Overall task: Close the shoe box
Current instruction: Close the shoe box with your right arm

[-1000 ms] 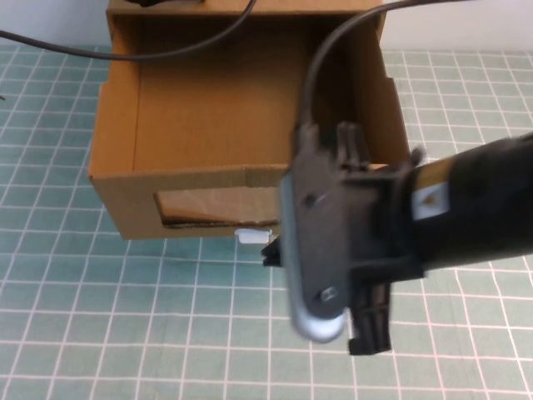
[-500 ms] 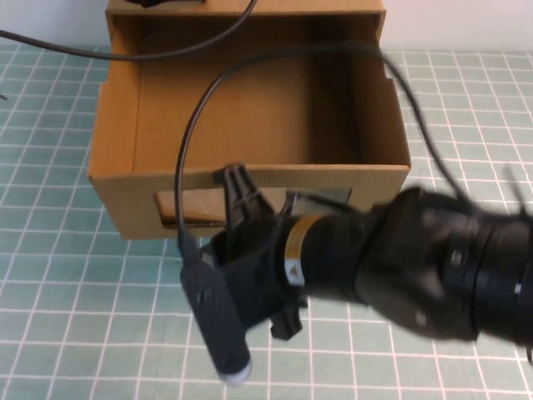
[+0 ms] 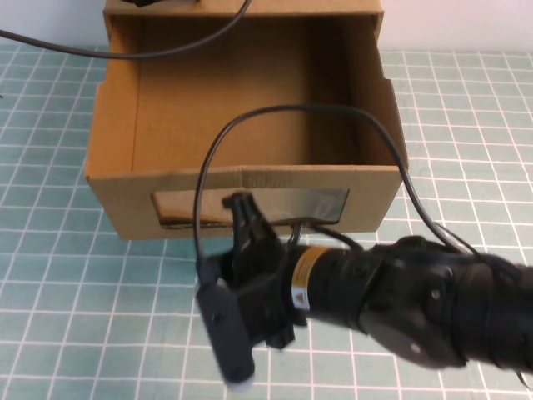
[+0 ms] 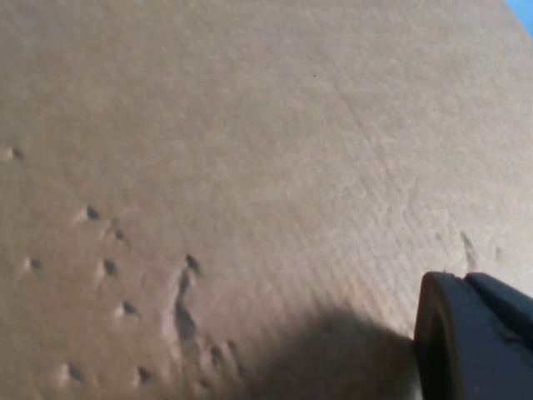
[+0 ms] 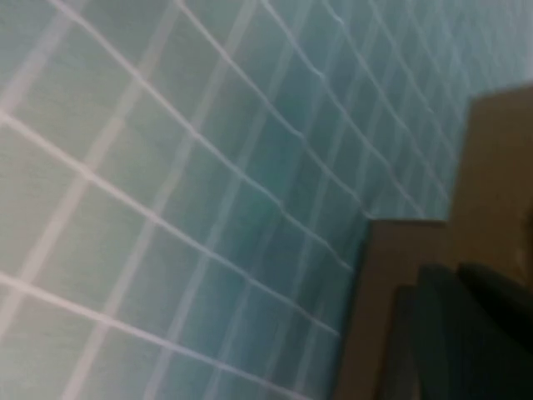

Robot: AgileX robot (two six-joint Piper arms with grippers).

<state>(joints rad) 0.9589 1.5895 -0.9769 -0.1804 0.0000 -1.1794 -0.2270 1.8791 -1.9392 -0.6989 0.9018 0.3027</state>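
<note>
Cardboard fills the left wrist view edge to edge: the left gripper (image 4: 479, 337) shows only as a dark fingertip hard up against a brown panel, and I cannot tell whether it is parted or closed, nor, in the high view, where that arm stands beyond a cable crossing the far-left corner of the shoe box (image 3: 241, 179). That box sits at the middle-back of the green gridded mat (image 3: 75, 300), its drawer pulled well out toward the robot, open top showing a bare interior, the clear window (image 3: 250, 207) in its front wall. Moving left, the right gripper (image 3: 244, 218) reaches in from the lower right, its fingertips at the front wall just at the window's lower edge; they look drawn close together with nothing between them, and the pull tab is hidden behind the arm. The risks, as I judge them: a push landing on the thin plastic window rather than the cardboard could dent or pop it; a push off-centre, to one side of the front, could skew the drawer so it jams in its sleeve; and if the left gripper is not bracing the sleeve, the whole box could slide back across the mat instead of closing. The looping cable (image 3: 291, 112) over the open drawer could also snag on the wall.
</note>
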